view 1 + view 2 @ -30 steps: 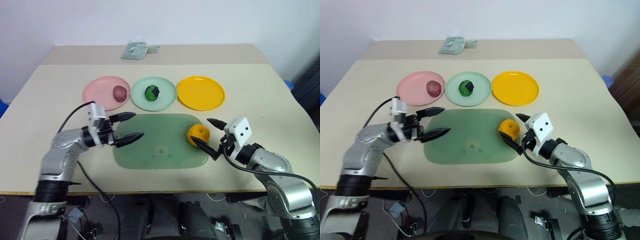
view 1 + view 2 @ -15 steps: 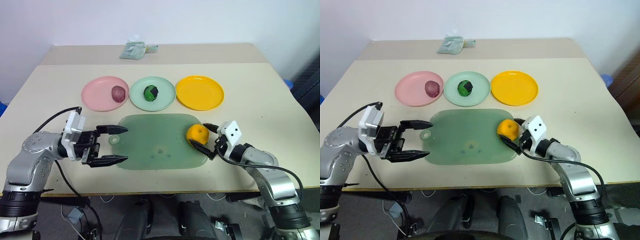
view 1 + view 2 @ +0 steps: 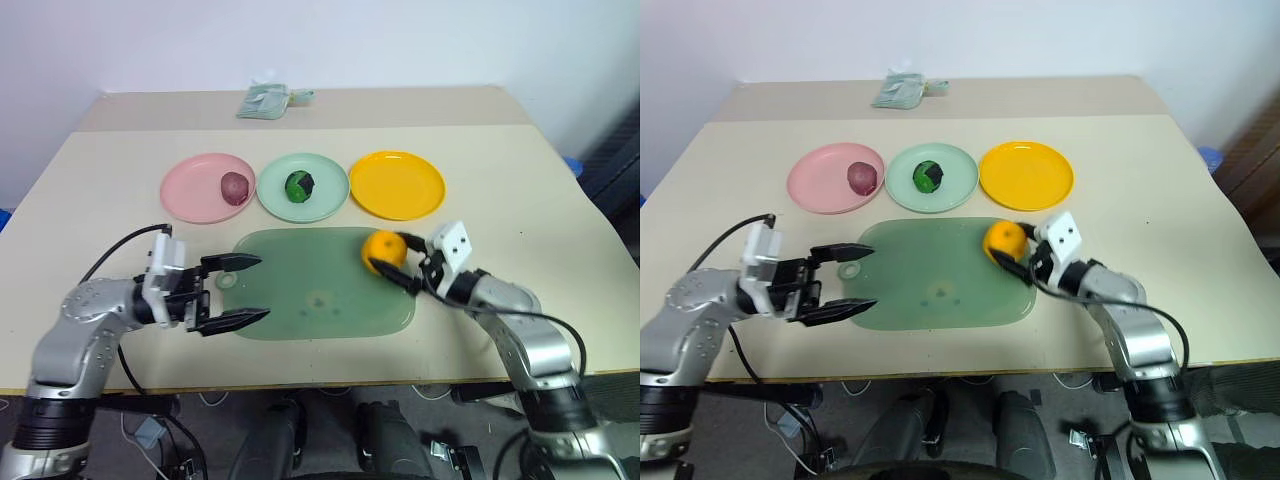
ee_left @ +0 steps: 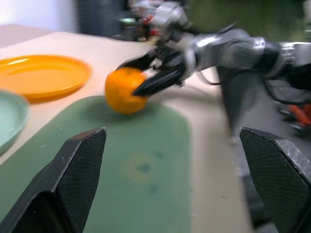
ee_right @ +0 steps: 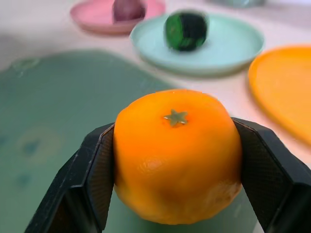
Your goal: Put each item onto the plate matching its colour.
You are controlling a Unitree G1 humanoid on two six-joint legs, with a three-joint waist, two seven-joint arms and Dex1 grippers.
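The beige surface [image 3: 520, 190] carries a translucent green board [image 3: 320, 290]. Behind it stand three plates in a row: the pink plate [image 3: 190, 190] bears the red fruit [image 3: 234, 186], the green plate [image 3: 325, 200] bears the green ball [image 3: 299, 185], and the yellow plate [image 3: 400, 185] is bare. The right end effector [image 3: 385, 262] clamps the tangerine [image 3: 383, 248] at the board's far right corner, evidently for transfer. The left end effector [image 3: 235, 291] hangs wide, holding nothing.
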